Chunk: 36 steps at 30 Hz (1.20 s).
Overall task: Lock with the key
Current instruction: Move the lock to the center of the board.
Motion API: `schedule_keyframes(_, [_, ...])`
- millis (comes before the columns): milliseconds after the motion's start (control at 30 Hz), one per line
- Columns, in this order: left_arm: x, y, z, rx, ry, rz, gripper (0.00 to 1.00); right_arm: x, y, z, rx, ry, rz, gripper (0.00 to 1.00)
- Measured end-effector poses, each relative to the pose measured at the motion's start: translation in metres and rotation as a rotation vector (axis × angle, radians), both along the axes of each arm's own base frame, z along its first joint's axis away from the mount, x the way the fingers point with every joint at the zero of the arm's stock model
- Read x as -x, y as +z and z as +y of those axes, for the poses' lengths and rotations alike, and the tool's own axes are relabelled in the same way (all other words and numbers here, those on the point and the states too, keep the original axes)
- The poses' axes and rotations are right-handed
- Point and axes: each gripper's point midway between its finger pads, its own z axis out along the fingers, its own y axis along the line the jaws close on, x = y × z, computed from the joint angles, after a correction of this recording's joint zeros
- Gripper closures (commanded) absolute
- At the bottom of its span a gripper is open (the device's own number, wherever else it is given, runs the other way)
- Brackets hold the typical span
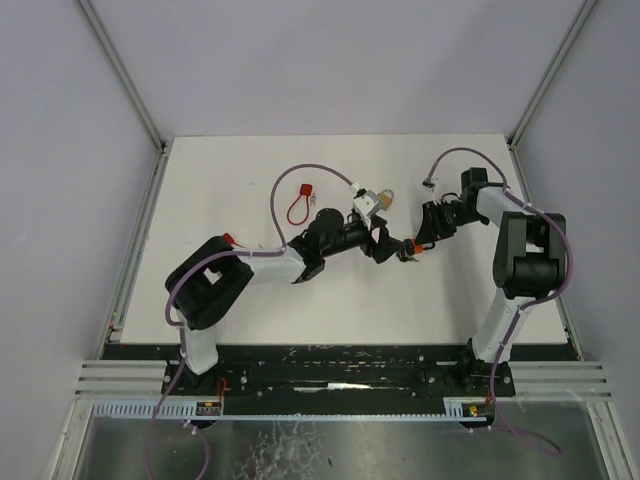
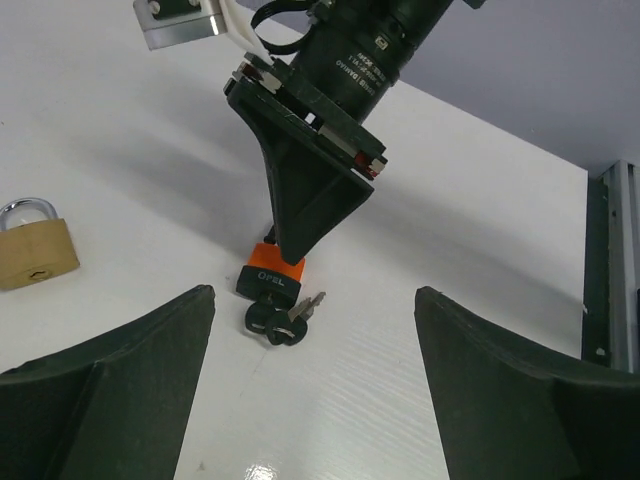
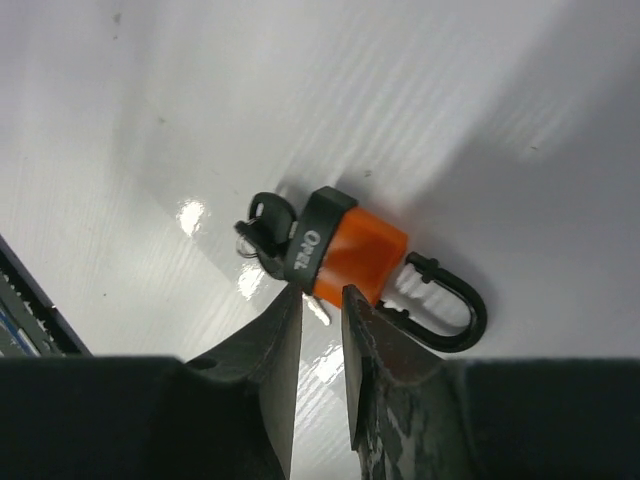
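The left gripper (image 2: 315, 300) fills the foreground of its own wrist view, its two dark, broad fingers (image 2: 110, 380) standing wide apart with nothing between them but the white tabletop (image 1: 250, 290). Just beyond them lies the small padlock with an orange body and a black base (image 2: 270, 272), lettered in white on the base. It sits near the middle of the table, between the two arms. A black-headed key (image 3: 265, 228) rests hard against that base and seems to sit in the keyhole, though the pictures do not settle it. A second key's silvery blade (image 2: 310, 305) pokes out beside it. The padlock's black curved shackle (image 3: 450, 310) looks drawn out from the orange body, with a notched leg showing. The right gripper (image 3: 318, 295) comes down on the padlock from above. Its dark fingers (image 3: 270, 380) stand only a narrow slot apart and their tips meet the edge of the orange body. I cannot tell whether they pinch the padlock, press on it, or merely touch it. To the left, apart from all this, a brass padlock with a silver shackle (image 2: 35, 252) lies flat on the table. Farther back in the overhead view, a thin red loop (image 1: 298, 205) lies behind the left arm's forearm.
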Motion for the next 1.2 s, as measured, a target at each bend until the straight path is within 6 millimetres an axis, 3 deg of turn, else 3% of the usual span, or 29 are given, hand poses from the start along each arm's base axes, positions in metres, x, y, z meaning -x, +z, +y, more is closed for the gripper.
schedule_keyframes(267, [-0.005,-0.002,-0.005,0.004,0.008,0.053,0.24,-0.002,0.046,0.004,-0.002,0.024,-0.151,0.66])
schedule_keyframes(333, [-0.009,-0.006,-0.012,-0.018,0.010,0.077,0.24,-0.006,0.049,0.001,0.014,0.014,-0.178,0.66])
schedule_keyframes(667, [-0.023,-0.035,-0.019,-0.129,0.059,0.208,0.24,-0.003,0.001,-0.007,0.056,-0.013,-0.043,0.64])
schedule_keyframes(967, [-0.036,-0.064,-0.025,-0.197,0.120,0.325,0.24,0.004,-0.017,-0.003,0.048,-0.007,0.025,0.68])
schedule_keyframes(1200, [-0.036,-0.080,-0.021,-0.241,0.156,0.385,0.31,0.009,-0.013,0.017,0.032,0.066,0.021,0.68])
